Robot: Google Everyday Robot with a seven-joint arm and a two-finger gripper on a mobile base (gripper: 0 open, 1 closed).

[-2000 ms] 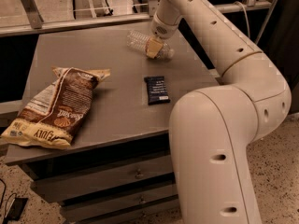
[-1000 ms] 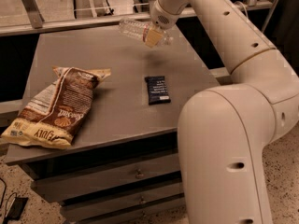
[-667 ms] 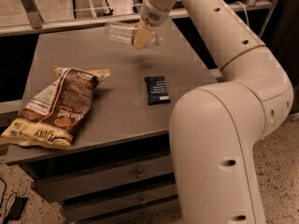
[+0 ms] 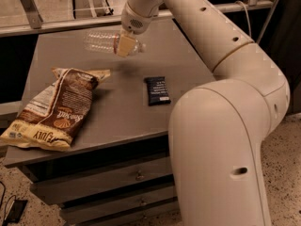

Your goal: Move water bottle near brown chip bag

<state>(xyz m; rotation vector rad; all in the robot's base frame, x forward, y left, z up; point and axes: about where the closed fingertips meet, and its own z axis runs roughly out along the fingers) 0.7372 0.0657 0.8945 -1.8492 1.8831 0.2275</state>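
My gripper (image 4: pixel 125 45) is shut on the water bottle (image 4: pixel 104 42), a clear ribbed plastic bottle with a white cap, held lying sideways in the air above the back middle of the grey table (image 4: pixel 122 102). Its shadow falls on the table below. The brown chip bag (image 4: pixel 55 107), crinkled with cream-yellow ends, lies on the left part of the table, in front of and below the bottle, apart from it.
A small dark blue bar wrapper (image 4: pixel 157 90) lies on the table right of the bag. My large white arm (image 4: pixel 225 126) fills the right side. Drawers sit under the table's front edge. A rail runs behind the table.
The gripper lifted the bottle off the table's back right and carried it left, toward the chip bag's side. The bag and the wrapper have not moved.
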